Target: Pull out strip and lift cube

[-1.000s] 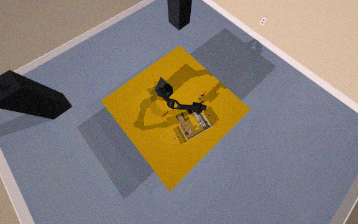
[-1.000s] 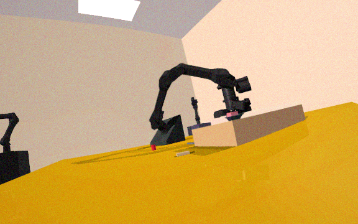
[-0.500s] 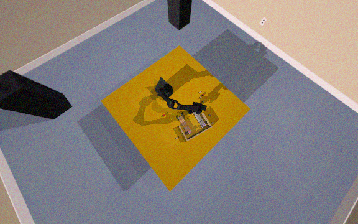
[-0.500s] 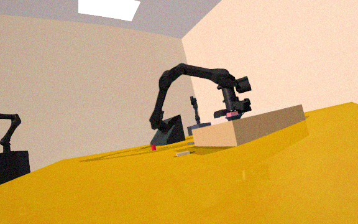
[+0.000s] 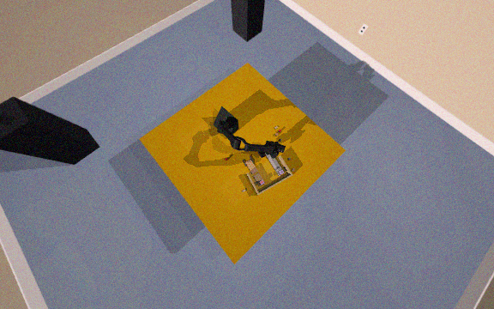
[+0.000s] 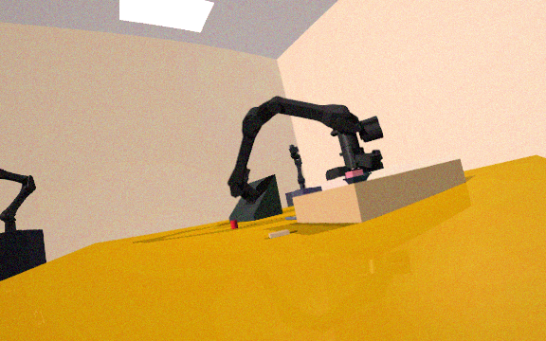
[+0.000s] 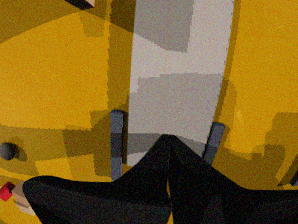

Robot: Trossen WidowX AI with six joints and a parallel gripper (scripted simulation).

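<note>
A pale grey strip (image 5: 274, 162) (image 7: 175, 62) lies at the right inside the three-sided wooden frame, a pink cube (image 5: 280, 172) at its far end. A tan strip (image 5: 252, 168) lies at the left with another pink cube (image 5: 262, 182) at its far end. The labels and any break in a strip are too small to make out. My gripper (image 7: 166, 140) (image 6: 357, 180) is shut and empty, over the near end of the grey strip, between two blue-grey bars. In the exterior view a pink cube (image 6: 354, 173) shows in front of it; touch cannot be told.
The wooden frame (image 6: 327, 208) (image 5: 291, 174) has a high wall that hides the strips in the exterior view. A red piece (image 6: 233, 224) (image 7: 7, 191), a dark ball (image 7: 7, 151) and a pale block (image 6: 279, 233) lie outside the frame. More arms stand beyond the orange table (image 5: 230, 232).
</note>
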